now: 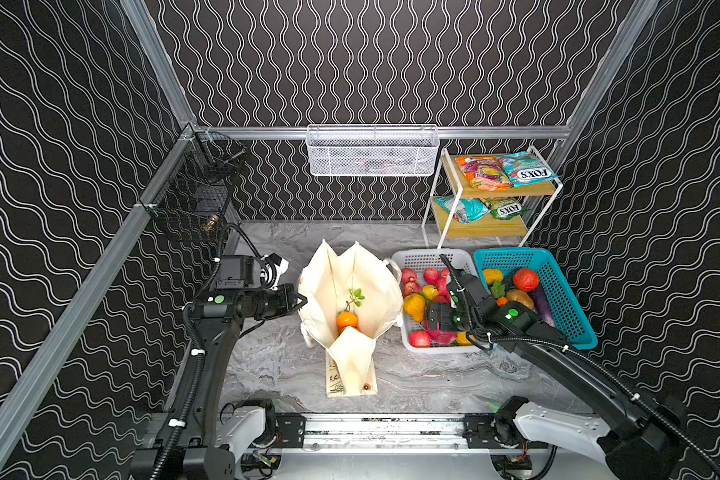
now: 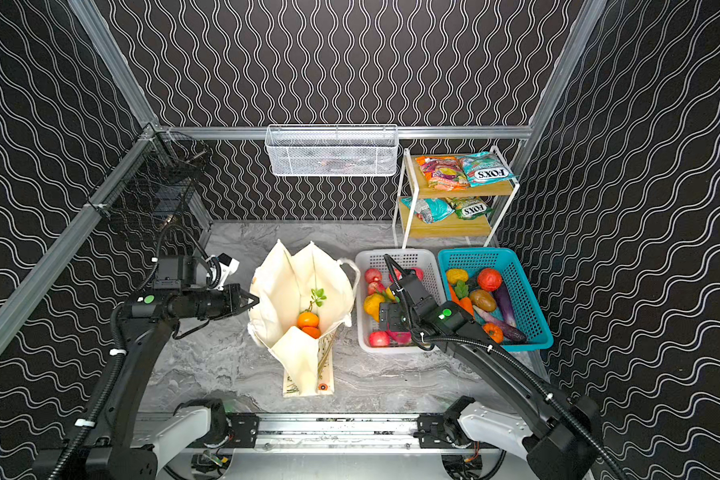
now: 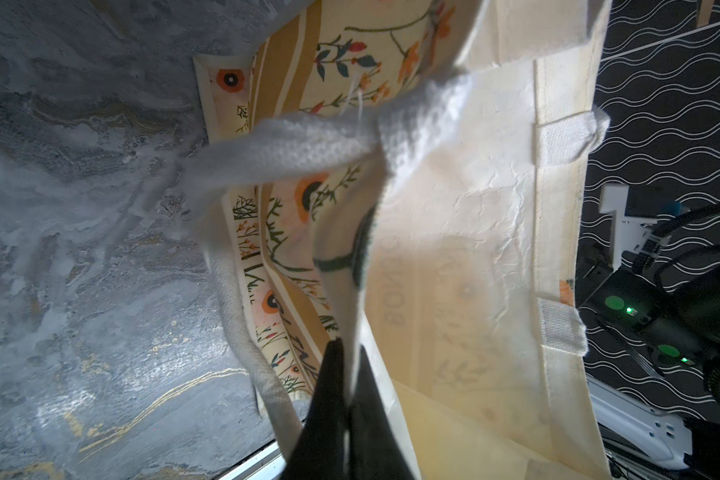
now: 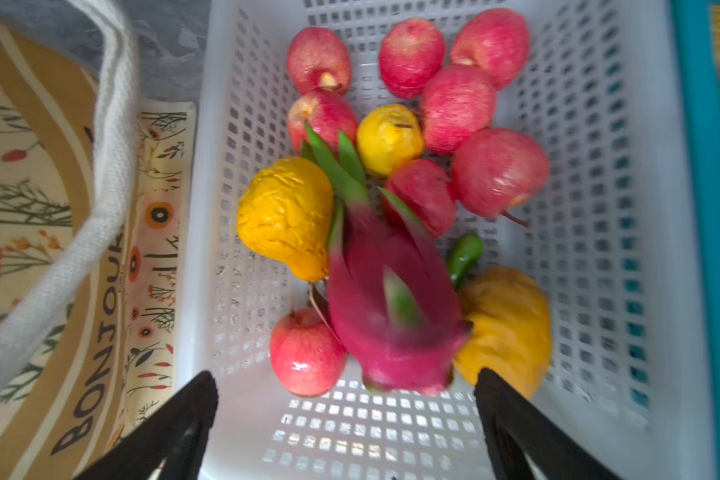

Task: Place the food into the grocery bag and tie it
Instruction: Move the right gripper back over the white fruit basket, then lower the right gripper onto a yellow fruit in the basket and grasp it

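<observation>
Right wrist view: the right claw point(image 4: 348, 376) is seen spread wide over the white basket point(image 4: 599, 208), with nothing gripped. A blurred dragon fruit point(image 4: 391, 307) is lined up ahead of the gap, its near end between the two tips in this view; no contact can be made out. It is hemmed in by a pear point(image 4: 285, 216) on one flank, a second yellow fruit point(image 4: 504, 328) on the other, and red apples point(image 4: 499, 170) beyond. Bare basket floor is left along the near wall, under the claw, and in places on the right side.

Over to the left wrist view: the left claw point(image 3: 346, 415) is clamped on the bag point(image 3: 454, 249), a fold of its cream rim pinched between the black fingers. A handle point(image 3: 292, 145) is draped across just beyond.

In both top views the bag is stood mid-bench point(image 1: 275, 357), mouth up and held open, its left rim drawn out to the left claw. Oranges point(image 1: 346, 319) with a leafy sprig are seen at its bottom. Its right side is just beside the white basket's wall; whether they touch cannot be told. The teal basket point(image 1: 558, 291) is set edge to edge with the white one, farther right. Open bench is left in front of the bag, to its left beneath the left arm, and behind it up to the back wall.
</observation>
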Robot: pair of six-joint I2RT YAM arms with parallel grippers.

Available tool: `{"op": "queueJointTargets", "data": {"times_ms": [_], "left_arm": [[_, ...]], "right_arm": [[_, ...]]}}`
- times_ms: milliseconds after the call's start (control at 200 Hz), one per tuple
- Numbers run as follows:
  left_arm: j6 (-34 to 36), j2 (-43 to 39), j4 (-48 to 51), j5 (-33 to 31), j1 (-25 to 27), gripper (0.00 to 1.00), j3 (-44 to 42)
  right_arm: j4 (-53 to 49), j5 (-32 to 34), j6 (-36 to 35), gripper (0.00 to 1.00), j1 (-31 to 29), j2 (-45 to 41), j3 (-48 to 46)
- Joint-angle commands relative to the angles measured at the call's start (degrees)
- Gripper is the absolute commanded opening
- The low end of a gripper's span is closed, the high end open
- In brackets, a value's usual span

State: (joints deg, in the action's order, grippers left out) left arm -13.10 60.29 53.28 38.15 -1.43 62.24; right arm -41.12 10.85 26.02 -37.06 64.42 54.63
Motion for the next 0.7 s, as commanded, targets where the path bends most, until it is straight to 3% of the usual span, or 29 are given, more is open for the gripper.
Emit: {"op": "queueJointTargets", "data": {"times_ms": [0,275,696], "left_arm": [[1.19,0.02,0.68,0.81,0.12,0.0,0.46],[1.33,0.53,0.69,0.68,0.47,0.0,1.42],[1.68,1.06,1.42,0.17,2.31,0.0,3.54]], "right_arm": [[4.82,-4.84,-3.15,0.95,0.01,2.56,1.6],[0.8,-0.83,-10.82,0.91,0.39,13.96,8.08],[6.85,-9.9,-24.89,0.92,2.0,15.02,5.66]]}}
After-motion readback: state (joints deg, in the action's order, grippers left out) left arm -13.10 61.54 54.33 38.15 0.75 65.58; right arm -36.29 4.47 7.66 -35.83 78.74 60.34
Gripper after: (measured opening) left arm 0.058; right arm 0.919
